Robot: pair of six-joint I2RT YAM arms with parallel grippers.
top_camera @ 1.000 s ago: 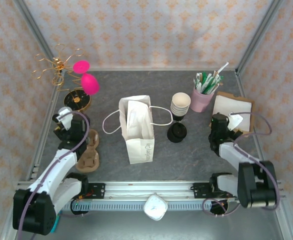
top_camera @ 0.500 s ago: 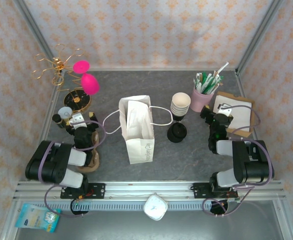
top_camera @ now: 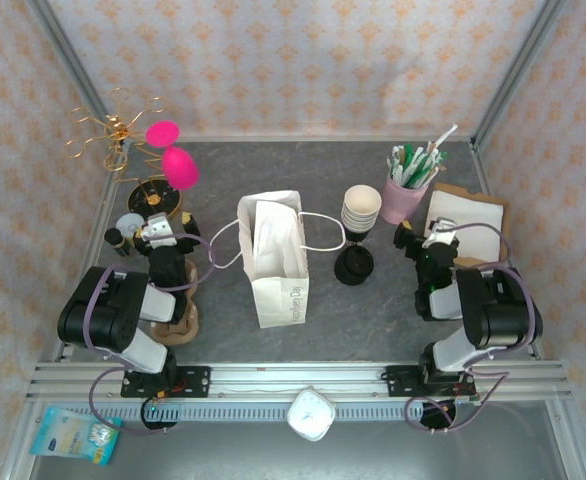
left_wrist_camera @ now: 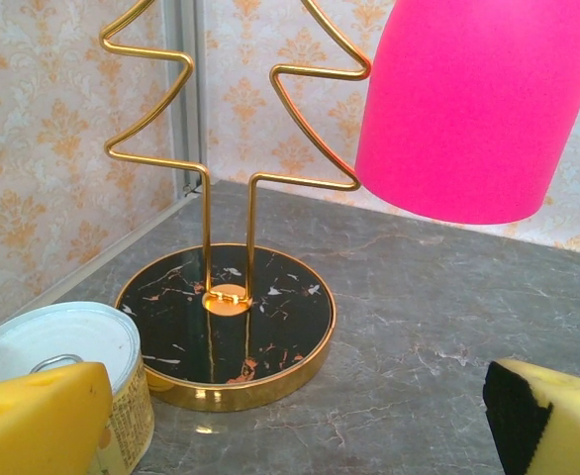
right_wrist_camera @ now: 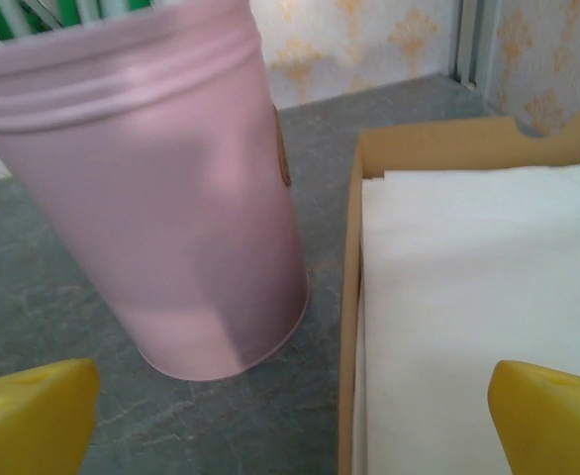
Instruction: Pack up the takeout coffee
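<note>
The takeout coffee is out of view. A white paper bag point(top_camera: 276, 258) with handles lies in the middle of the table. My left gripper point(top_camera: 159, 233) is left of the bag, in front of the gold stand's black base point(left_wrist_camera: 226, 322). It is open, and its yellow fingers point(left_wrist_camera: 38, 421) have bare table between them. My right gripper point(top_camera: 425, 241) is on the right, facing the pink cup of straws point(right_wrist_camera: 161, 198) and the napkin tray point(right_wrist_camera: 478, 297). It is open too, with nothing between its fingers point(right_wrist_camera: 552, 416).
A stack of lidless cream cups point(top_camera: 361, 208) and a pile of black lids point(top_camera: 354, 265) stand right of the bag. A tin can point(left_wrist_camera: 62, 346) sits by my left finger. A pink egg shape point(left_wrist_camera: 473, 99) hangs from the stand. A brown cup carrier point(top_camera: 178, 312) lies under the left arm.
Both arms have folded up over their bases. The left gripper shifted a little right, the right gripper a little left. Both jaws stayed open.
</note>
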